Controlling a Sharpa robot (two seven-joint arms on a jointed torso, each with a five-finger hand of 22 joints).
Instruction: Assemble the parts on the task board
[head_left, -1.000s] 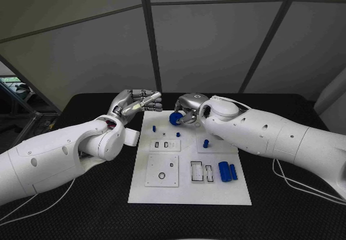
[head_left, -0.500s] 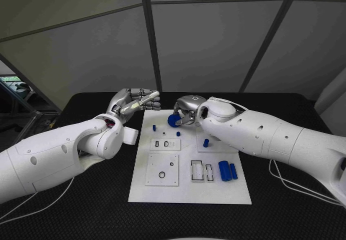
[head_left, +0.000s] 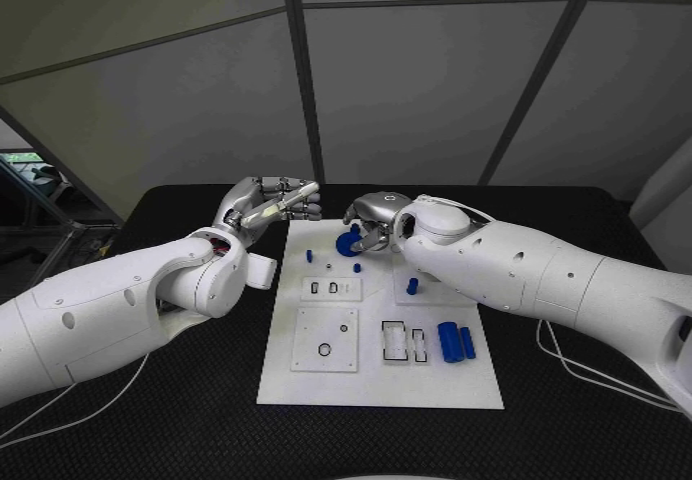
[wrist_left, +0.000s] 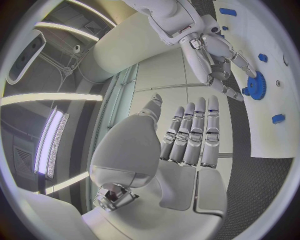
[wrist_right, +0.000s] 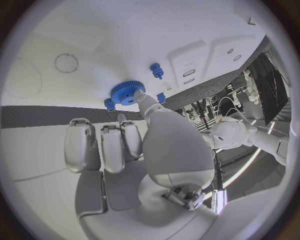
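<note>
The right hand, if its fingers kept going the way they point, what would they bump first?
Probably the blue gear: the right hand has a fingertip right at its edge, though depth is unclear.

Blue gear (head_left: 349, 239) sits at the white task board's (head_left: 378, 385) far end.

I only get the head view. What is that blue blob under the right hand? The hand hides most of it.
Observer: It is a blue gear. The right wrist view shows teeth all round its rim.
Operator: Is the hand actually on it?
Observer: One fingertip of the right hand touches the gear's edge. I cannot tell if the hand grips it.
Operator: Is the left hand carrying anything?
Observer: No. The left wrist view shows the left hand with straight fingers side by side and a bare palm.
</note>
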